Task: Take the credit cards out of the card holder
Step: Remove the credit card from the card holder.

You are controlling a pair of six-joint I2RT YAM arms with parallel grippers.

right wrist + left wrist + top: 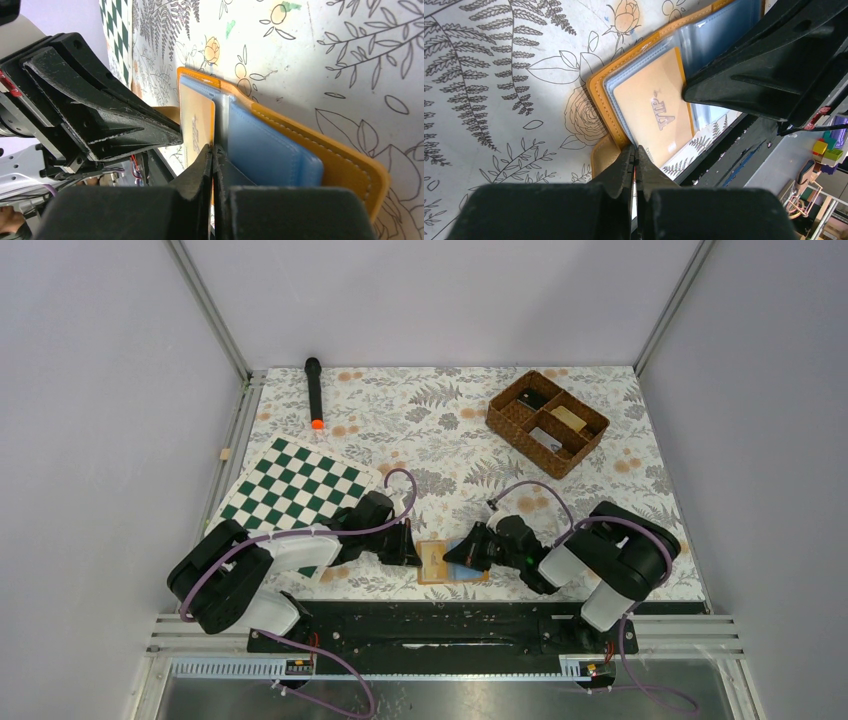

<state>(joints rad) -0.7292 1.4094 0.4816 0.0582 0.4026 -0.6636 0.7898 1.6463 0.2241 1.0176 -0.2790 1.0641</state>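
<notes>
While your left gripper [634,150], jaws pressed together, steadies the open card holder [435,562] at bottom centre of the overhead view, your right gripper [212,150] sits pinched tight at the beige card [656,112], so next draw it out smoothly.

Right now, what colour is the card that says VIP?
Beige card, clearest in the left wrist view.

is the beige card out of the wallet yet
No, the beige card lies inside the open wallet, framed by its orange edge.
</notes>
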